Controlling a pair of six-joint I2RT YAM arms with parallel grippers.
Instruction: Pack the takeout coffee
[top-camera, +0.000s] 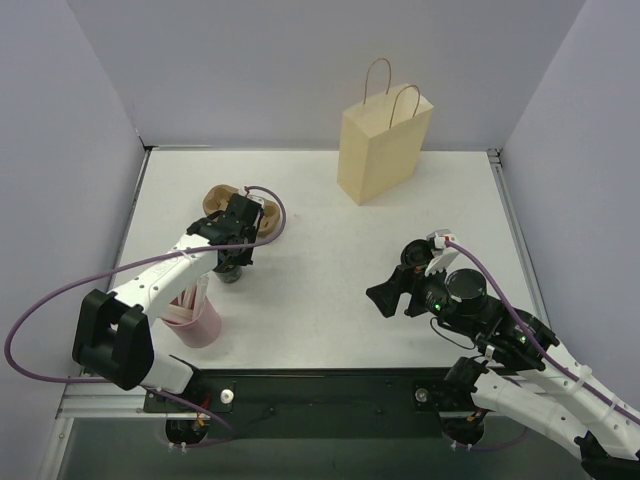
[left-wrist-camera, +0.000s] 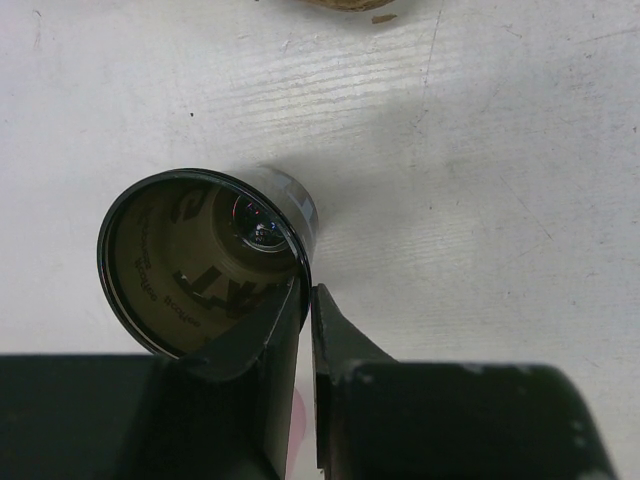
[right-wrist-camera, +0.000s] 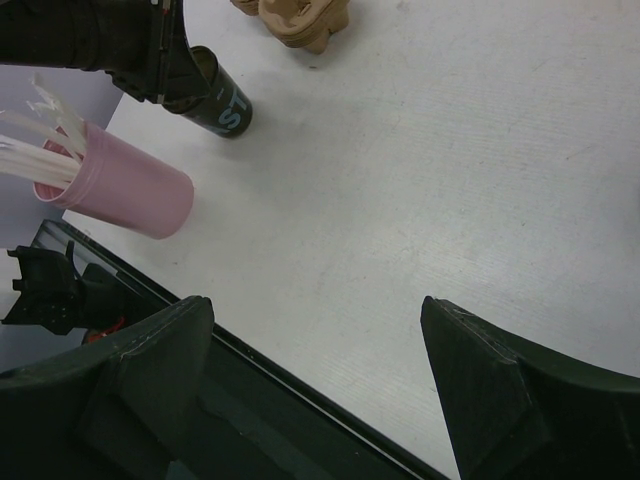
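Nearest, the right pincer (right-wrist-camera: 315, 310) is held wide open and empty above the tabletop (top-camera: 330, 260). Beyond the pink cup (top-camera: 195, 322), the coffee cup (left-wrist-camera: 180, 250) stands on the tabletop, its rim pinched by the left pincer (left-wrist-camera: 307, 290). The tray (top-camera: 215, 198) lies just behind it, and the paper bag (top-camera: 380, 150) is set farthest back.

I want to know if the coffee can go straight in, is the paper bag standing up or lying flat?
Upright. The paper bag stands on its base, both handles pointing up.
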